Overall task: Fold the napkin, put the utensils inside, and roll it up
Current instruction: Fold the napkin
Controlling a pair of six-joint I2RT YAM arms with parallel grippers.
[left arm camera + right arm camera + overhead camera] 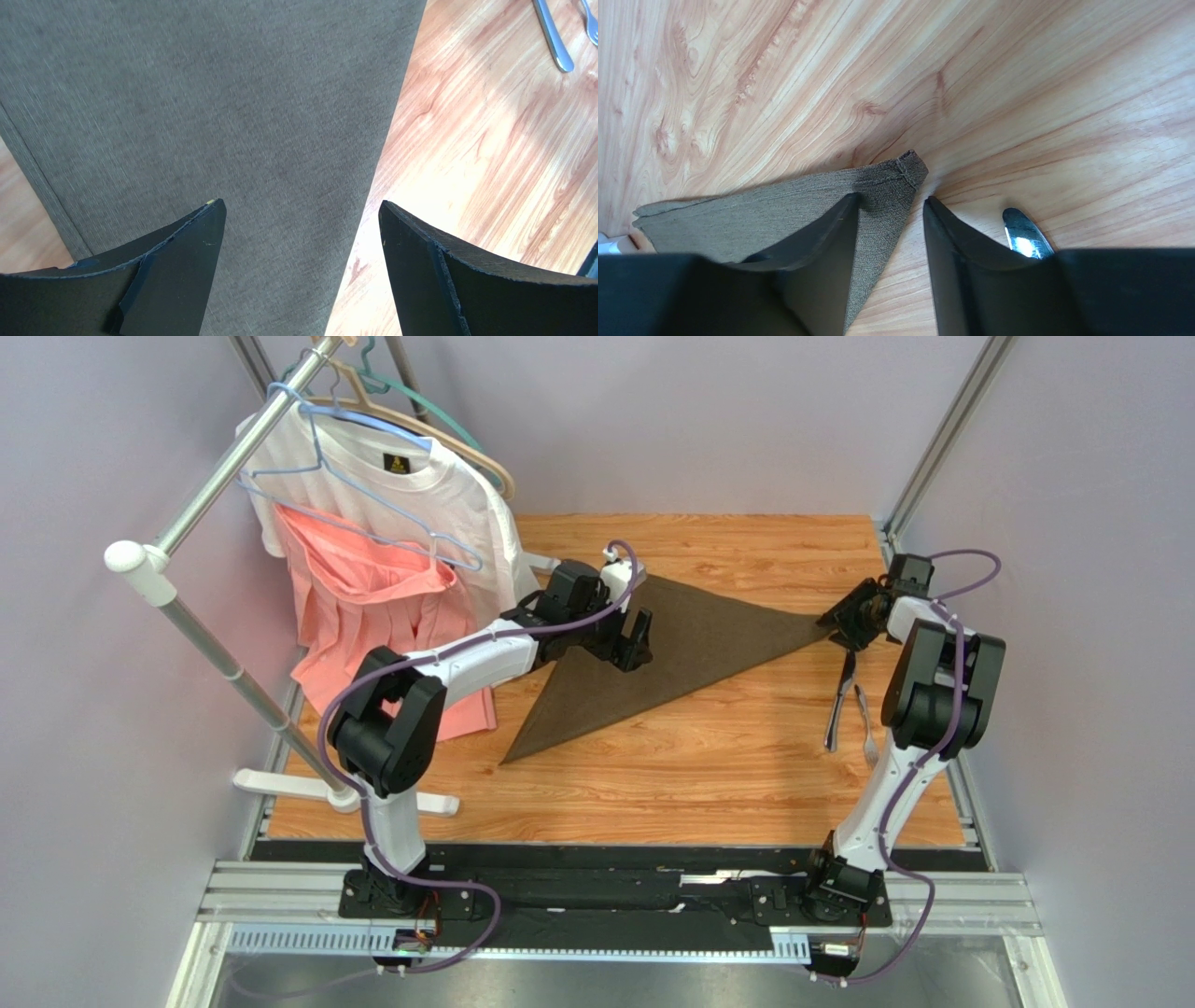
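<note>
Nearest the robot, the slim silver metal knife (839,703) and silver metal fork (866,731) lie side by side on the light wooden table (673,784), just right of the large dark olive-brown woven napkin (687,651) and not on it. The napkin lies flat mid-table as a triangle, so the fold looks done; placing the utensils inside and rolling are left. The left gripper (302,210) hovers over the cloth with fingers wide apart and empty. The right gripper (892,199) sits at the napkin's right tip, fingers partly apart, the corner under one finger, not clamped.
</note>
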